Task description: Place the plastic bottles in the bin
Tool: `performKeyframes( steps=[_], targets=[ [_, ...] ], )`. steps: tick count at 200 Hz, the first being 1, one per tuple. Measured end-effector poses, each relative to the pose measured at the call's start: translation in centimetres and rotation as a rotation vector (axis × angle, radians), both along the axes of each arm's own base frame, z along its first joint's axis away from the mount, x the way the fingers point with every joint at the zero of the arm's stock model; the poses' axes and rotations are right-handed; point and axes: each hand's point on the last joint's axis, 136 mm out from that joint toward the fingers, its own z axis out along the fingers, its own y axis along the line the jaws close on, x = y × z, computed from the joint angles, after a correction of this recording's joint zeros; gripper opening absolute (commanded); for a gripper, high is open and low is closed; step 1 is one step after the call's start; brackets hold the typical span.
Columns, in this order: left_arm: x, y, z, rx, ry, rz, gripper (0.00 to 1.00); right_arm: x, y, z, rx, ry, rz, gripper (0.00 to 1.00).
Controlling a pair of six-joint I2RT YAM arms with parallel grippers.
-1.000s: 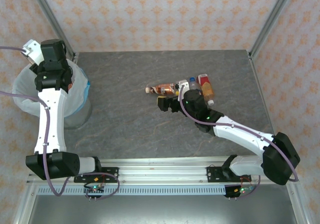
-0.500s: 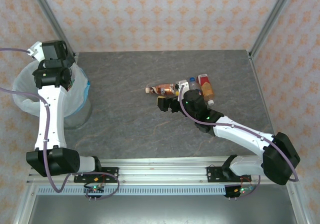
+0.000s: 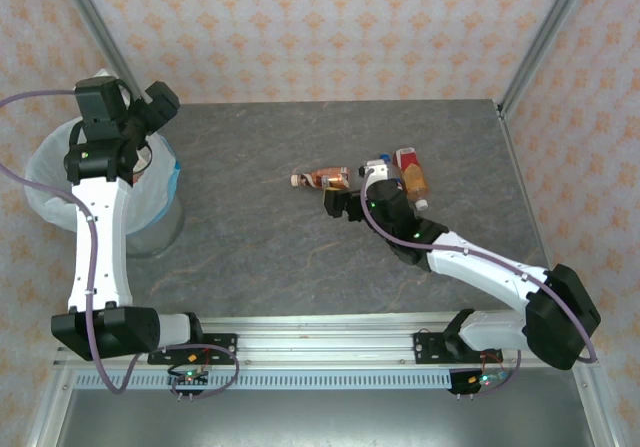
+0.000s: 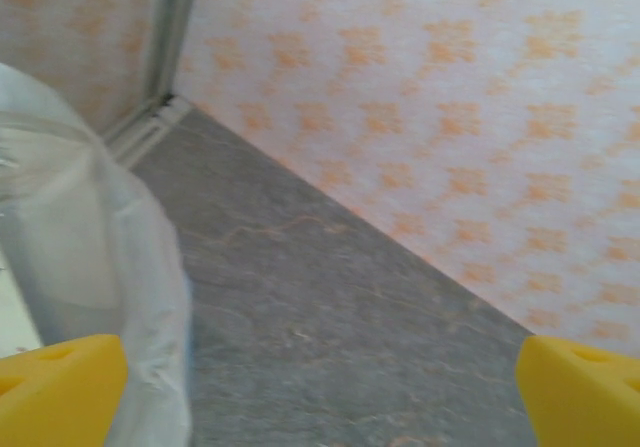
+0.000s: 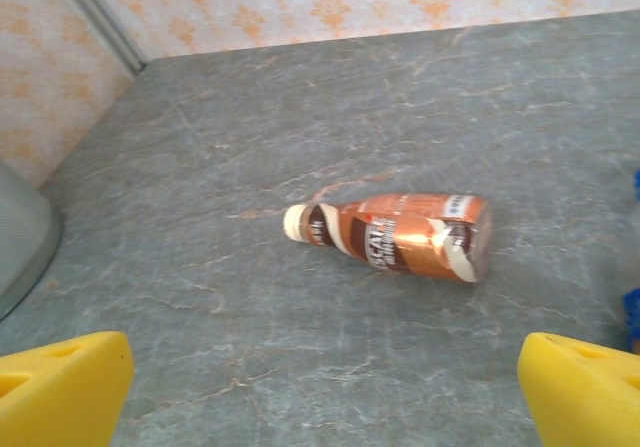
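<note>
Grey marbled tabletop (image 3: pixel 260 247), enclosed by orange-patterned wallpaper (image 3: pixel 330 27) and metal corner posts (image 3: pixel 545 37).
The bag-lined bin (image 3: pixel 45 202) is set at the left edge, the left gripper (image 3: pixel 158 104) held spread wide near its rim. The right gripper (image 5: pixel 320 387), fingers parted, is aimed at a brown-labelled bottle (image 5: pixel 395 237) lying on its side; further bottles (image 3: pixel 408 175) are clustered nearby.

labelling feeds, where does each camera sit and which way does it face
Top external: above and behind, looking down on the table; both arms show.
Left wrist: by the bin, facing the wall; left gripper open at the bottom.
Right wrist: low, facing the brown bottle; right gripper open at the bottom.
Top and right wrist share that bottle.
</note>
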Motion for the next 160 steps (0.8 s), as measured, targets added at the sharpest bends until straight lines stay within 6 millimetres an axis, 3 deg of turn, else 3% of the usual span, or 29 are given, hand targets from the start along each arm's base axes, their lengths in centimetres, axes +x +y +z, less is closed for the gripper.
performKeyframes(
  steps=[39,88,119,160],
  targets=[
    [-0.3,-5.2,1.7,-0.011,-0.068,-0.170,1.00,1.4,-4.0,-1.6,-0.040,0.065,-0.137,0.99],
    [-0.6,-12.3,1.4,0.002,-0.073,-0.395,1.00,2.1,-8.6,-2.7,-0.069,0.124,-0.258,0.99],
    [-0.7,-14.1,1.1,0.005,-0.072,-0.451,1.00,2.3,-12.4,-3.6,-0.093,0.174,-0.343,0.99],
    [-0.4,-13.6,-0.4,0.017,-0.034,-0.419,1.00,2.6,-16.4,-4.7,-0.112,0.229,-0.437,0.99]
  ],
)
